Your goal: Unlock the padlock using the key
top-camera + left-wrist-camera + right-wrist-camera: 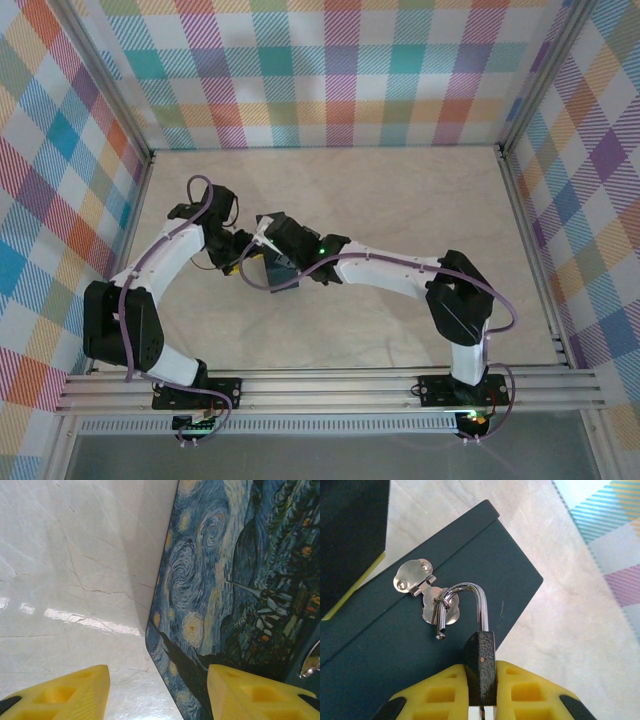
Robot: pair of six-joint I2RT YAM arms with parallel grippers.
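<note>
The padlock [480, 662] is gripped by the right pincer [481, 692] at 6 o'clock of the right wrist view, its shackle [472, 587] hooked through the hasp [427, 592] of the box [380, 680]. In the left wrist view the left pincer [157, 690] is seen spread apart, the box's painted lid at 3 o'clock.

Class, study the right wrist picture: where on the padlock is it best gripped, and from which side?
Grip the padlock by its dark body, across the flat faces, coming from the end away from the shackle. The body is slim and flat-sided, while the thin shackle is hooked in the hasp. The right tool holds it so.
</note>
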